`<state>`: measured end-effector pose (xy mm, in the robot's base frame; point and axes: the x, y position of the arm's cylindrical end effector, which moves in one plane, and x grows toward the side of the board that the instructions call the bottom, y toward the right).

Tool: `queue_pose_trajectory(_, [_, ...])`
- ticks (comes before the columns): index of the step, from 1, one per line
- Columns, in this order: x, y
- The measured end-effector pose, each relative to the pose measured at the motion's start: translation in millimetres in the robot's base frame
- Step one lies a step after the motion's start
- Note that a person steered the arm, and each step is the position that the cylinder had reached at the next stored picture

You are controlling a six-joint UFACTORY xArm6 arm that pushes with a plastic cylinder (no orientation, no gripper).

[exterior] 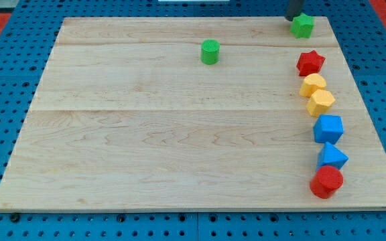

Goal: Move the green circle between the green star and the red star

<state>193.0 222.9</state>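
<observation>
The green circle (210,51) stands upright on the wooden board (146,134) near the view's top, a little right of centre. The green star (303,25) sits at the board's top right. The red star (310,63) lies just below it, with a small gap between them. My rod comes down at the view's top edge, and my tip (293,18) is right at the green star's upper left side; contact cannot be told. The green circle is far to the left of my tip.
Below the red star, a column runs down the board's right side: a yellow block (313,85), a yellow hexagon (321,102), a blue cube (328,128), a blue triangle (332,156) and a red cylinder (326,182). Blue pegboard surrounds the board.
</observation>
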Motion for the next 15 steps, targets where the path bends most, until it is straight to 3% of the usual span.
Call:
queue_pose_trajectory(1, [13.1,-0.5])
queue_pose_trajectory(2, [-1.3,-36.0])
queue_pose_trajectory(4, [86.9,-269.0])
queue_pose_trajectory(6, [101.7,-116.0])
queue_pose_trajectory(7, [115.8,-168.3])
queue_pose_trajectory(8, [133.9,-132.9])
queue_pose_trajectory(10, [115.0,-39.7])
queue_pose_trajectory(12, [102.1,-69.5])
queue_pose_trajectory(15, [102.2,-22.2])
